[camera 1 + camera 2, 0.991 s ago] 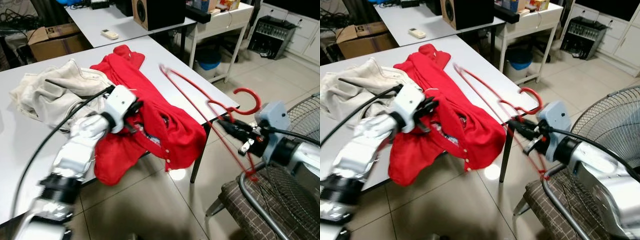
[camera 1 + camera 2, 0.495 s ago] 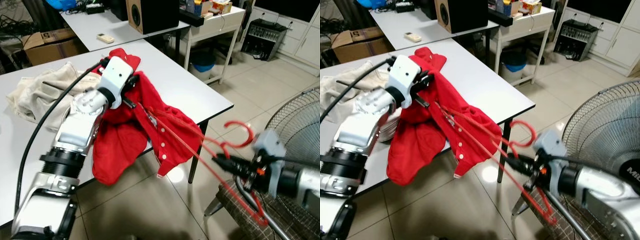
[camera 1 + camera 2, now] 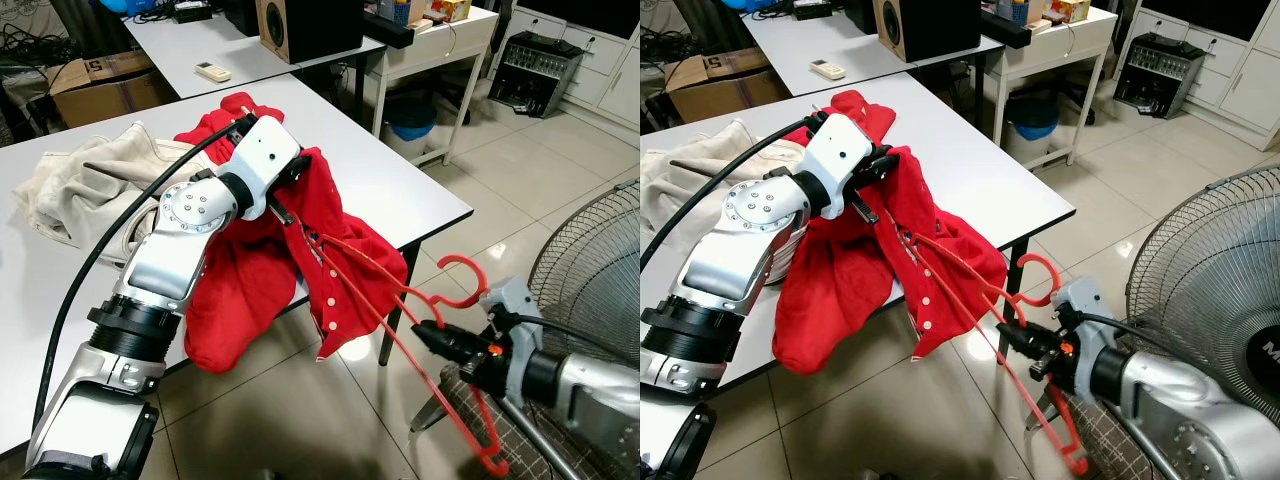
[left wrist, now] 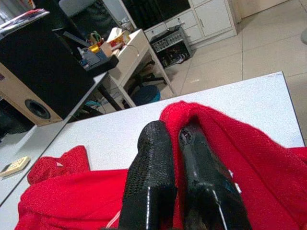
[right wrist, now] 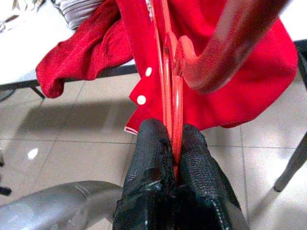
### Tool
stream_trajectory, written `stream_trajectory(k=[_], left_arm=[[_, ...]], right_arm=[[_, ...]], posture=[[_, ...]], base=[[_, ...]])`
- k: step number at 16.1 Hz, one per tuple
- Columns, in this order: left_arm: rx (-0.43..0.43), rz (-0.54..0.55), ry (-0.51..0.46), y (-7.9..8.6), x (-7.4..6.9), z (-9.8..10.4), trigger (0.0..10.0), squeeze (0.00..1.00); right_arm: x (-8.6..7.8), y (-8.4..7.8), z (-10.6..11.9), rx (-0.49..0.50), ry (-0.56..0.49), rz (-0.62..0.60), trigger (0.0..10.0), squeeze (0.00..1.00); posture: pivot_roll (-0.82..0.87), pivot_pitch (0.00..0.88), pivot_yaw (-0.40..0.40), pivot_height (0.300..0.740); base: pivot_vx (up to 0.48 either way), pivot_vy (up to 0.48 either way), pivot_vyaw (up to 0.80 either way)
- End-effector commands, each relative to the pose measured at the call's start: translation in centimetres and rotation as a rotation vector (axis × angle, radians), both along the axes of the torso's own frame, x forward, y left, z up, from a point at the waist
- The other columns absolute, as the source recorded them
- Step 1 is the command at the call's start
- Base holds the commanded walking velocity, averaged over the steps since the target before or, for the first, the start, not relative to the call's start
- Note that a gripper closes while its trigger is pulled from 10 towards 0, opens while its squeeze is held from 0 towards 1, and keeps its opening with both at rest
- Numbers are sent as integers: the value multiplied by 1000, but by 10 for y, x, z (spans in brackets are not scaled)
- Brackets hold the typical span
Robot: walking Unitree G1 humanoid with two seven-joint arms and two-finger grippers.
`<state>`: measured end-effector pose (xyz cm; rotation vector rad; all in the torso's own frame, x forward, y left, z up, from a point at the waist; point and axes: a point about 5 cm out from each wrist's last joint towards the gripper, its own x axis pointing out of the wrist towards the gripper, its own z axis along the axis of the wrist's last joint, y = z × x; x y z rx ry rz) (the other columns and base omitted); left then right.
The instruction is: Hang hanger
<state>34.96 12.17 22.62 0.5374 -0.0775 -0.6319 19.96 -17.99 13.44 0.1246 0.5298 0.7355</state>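
Red hanger [image 3: 400,300] pinched at its neck between the right gripper's [image 5: 173,153] two black fingers [image 5: 148,158], clamped tight on the thin twin wires just under the hook; held out off the table edge, above the tiled floor [image 3: 300,420]; far shoulder end already poked up inside the red shirt [image 3: 300,250]; near end hanging down by the chair [image 3: 500,410].

Left gripper [image 4: 175,143] closed on a fold of that shirt, lifting it off the white table [image 3: 400,190]; looks like the collar area, can't say for sure.

Progress-wise, roughly midway at a guess; one shoulder threaded in, other one not yet; garment mostly slumped over the table edge, placket and white buttons dangling; nothing hung on a rail yet.

Materials: hanger thin, glossy, springy-looking, with a chunkier curved hook; shirt a soft knit, floppy, bunches easily; cream garment [image 3: 90,185] crumpled further back on the table; tabletop smooth and matte; fan [image 3: 600,260] grille wiry, off to the right.
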Motion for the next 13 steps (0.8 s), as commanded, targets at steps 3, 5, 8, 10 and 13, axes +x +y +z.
stream_trajectory(k=[3, 5, 8, 10, 13], left_arm=[[14, -34, -8, -8, -3, 2, 0, 0], [16, -66, 3, -15, -5, -1, 0, 0], [22, -100, 11, -21, -8, -3, 0, 0], [21, -8, -25, 2, 2, 6, 0, 0], [37, 192, -105, 55, 17, 23, 0, 0]], right_arm=[[2, 11, 6, 122, -4, -40, 10000, 0], [4, 16, 8, 172, -4, -51, 10000, 0], [22, 19, 1, 238, 79, -179, 10000, 0], [37, 9, -8, 267, 141, -313, 10000, 0], [81, -7, 4, 156, 52, -387, 10000, 0]], posture=[[-209, 36, 61, 740], [-209, 36, 62, 740], [-211, 39, 66, 740], [-212, 38, 65, 740], [-208, 38, 56, 740]], base=[[0, 0, 0], [0, 0, 0], [0, 0, 0], [0, 0, 0], [0, 0, 0]])
